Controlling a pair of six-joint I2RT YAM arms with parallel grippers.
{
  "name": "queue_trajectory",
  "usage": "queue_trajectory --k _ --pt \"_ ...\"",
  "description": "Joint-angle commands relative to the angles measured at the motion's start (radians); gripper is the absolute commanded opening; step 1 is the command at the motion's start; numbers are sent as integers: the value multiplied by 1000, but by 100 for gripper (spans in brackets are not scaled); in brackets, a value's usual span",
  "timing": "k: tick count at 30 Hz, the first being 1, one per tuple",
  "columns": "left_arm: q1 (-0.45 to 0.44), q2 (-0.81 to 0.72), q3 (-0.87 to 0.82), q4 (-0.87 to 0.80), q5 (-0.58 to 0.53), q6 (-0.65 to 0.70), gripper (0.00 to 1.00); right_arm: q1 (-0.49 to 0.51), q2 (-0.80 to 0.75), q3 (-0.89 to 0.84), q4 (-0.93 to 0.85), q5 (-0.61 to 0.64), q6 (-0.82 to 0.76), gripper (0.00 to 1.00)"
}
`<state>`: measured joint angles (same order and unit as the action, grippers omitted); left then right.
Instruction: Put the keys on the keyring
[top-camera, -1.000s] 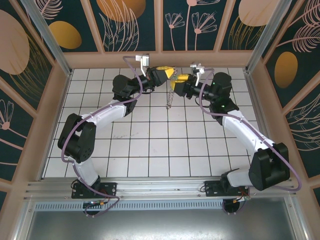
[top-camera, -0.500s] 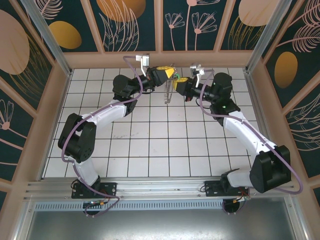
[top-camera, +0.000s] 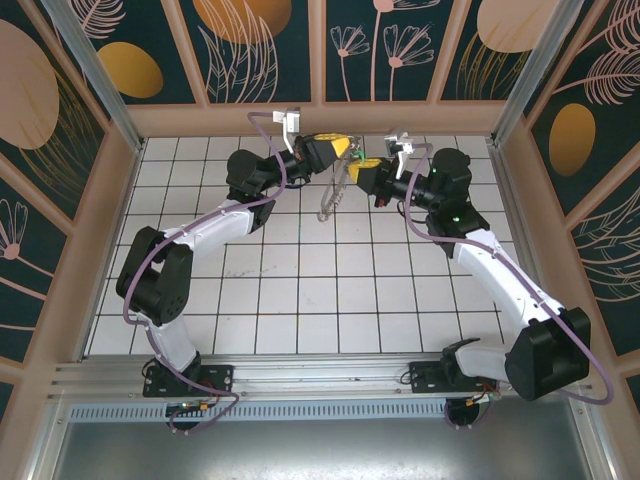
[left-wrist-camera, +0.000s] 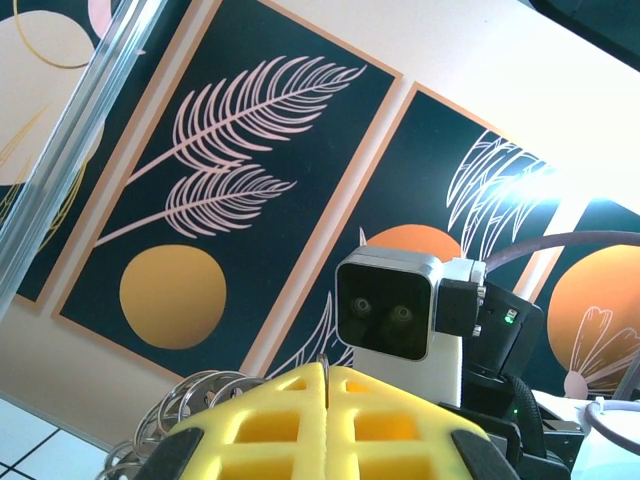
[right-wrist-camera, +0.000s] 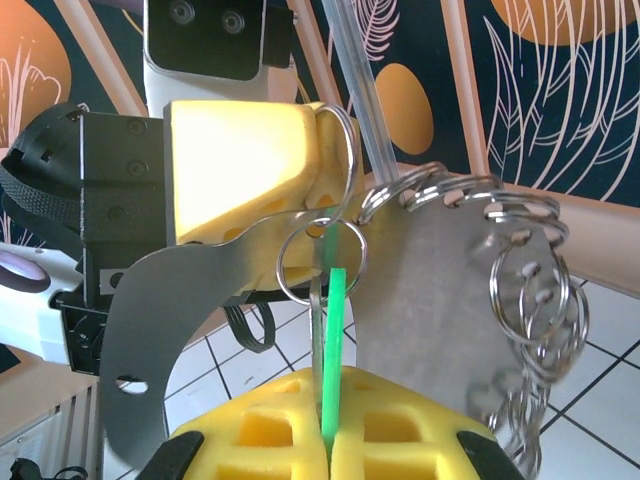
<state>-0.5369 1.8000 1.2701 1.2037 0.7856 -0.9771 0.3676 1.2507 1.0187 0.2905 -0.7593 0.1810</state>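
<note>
My left gripper (top-camera: 337, 149) and right gripper (top-camera: 358, 164) meet tip to tip above the far middle of the table. The left gripper (left-wrist-camera: 328, 385) is shut on the thin metal edge of the keyring (left-wrist-camera: 327, 370). From it the keyring (top-camera: 328, 203) hangs down, tilted. In the right wrist view the keyring (right-wrist-camera: 440, 300) is a flat grey piece fringed with silvery split rings (right-wrist-camera: 530, 300). The right gripper (right-wrist-camera: 328, 405) is shut on the green key (right-wrist-camera: 335, 330), seen edge-on, and a small ring (right-wrist-camera: 320, 262) sits around the key's upper end. The left fingers (right-wrist-camera: 250, 170) stand just behind it.
The white tiled table (top-camera: 300, 290) stretches out below both arms. Patterned wall panels (top-camera: 320, 60) close the back and sides, with a metal post (top-camera: 90, 70) at the left corner. An aluminium rail (top-camera: 300, 375) runs along the near edge by the arm bases.
The right gripper has shut on the green key. The hanging keyring has swung from edge-on to tilted, down and to the left. The right arm's elbow has shifted slightly right.
</note>
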Motion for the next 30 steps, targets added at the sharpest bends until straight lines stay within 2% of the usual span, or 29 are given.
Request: queue_trajectory --k 1,30 --pt "-3 0 25 36 -6 20 0 0 -18 34 -36 -1 -29 0" --pt "-2 -28 3 -44 -17 111 0 -25 -1 233 -406 81 -248 0"
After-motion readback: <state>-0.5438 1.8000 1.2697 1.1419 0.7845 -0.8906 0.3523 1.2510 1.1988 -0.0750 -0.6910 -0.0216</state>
